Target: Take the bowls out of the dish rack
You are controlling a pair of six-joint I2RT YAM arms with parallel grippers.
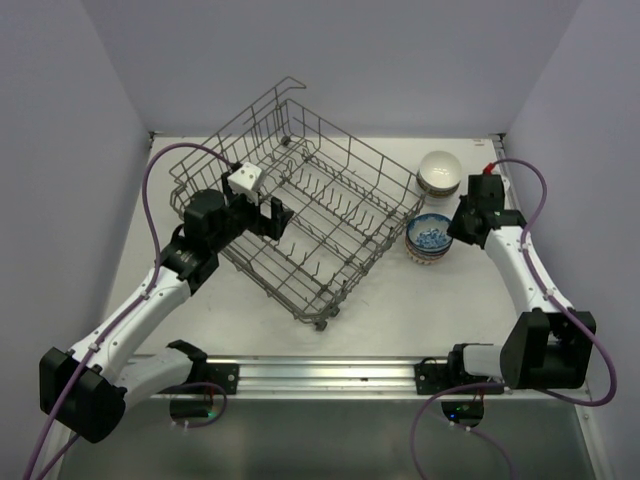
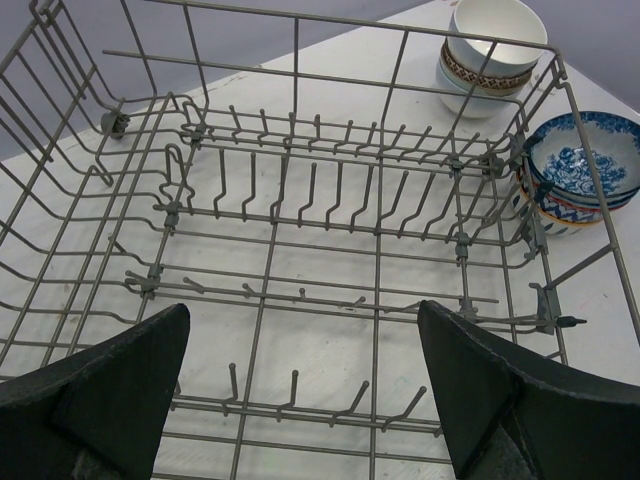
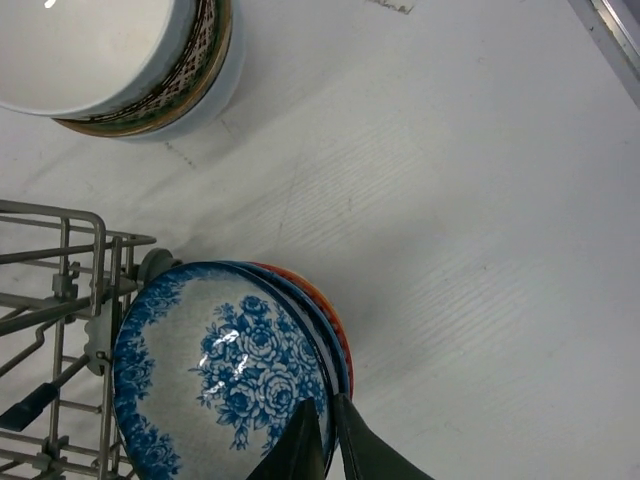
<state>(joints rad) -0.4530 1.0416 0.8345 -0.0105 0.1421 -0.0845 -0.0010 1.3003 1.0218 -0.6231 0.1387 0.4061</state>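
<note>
- While the left gripper (image 2: 302,310) hangs wide open over the dish rack (image 1: 300,200), the rack fills the centre-left of the top view.
- Right gripper (image 3: 328,432), lower centre of its wrist view, pinches the blue-flowered bowl (image 3: 215,365) by its rim.
- That bowl tops a stack just right of the rack; a white-topped stack (image 1: 439,170) stands above it in the frame.

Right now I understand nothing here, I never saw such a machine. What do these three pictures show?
These are two robot arms at a table. One picture looks down from above; the others come from a camera on each wrist. On the table are an empty wire dish rack and, beside it, a white-topped stack of bowls and a blue-flowered stack. The left gripper hangs open over the rack. The right gripper is nearly closed at that stack's rim; a grip is unclear.
</note>
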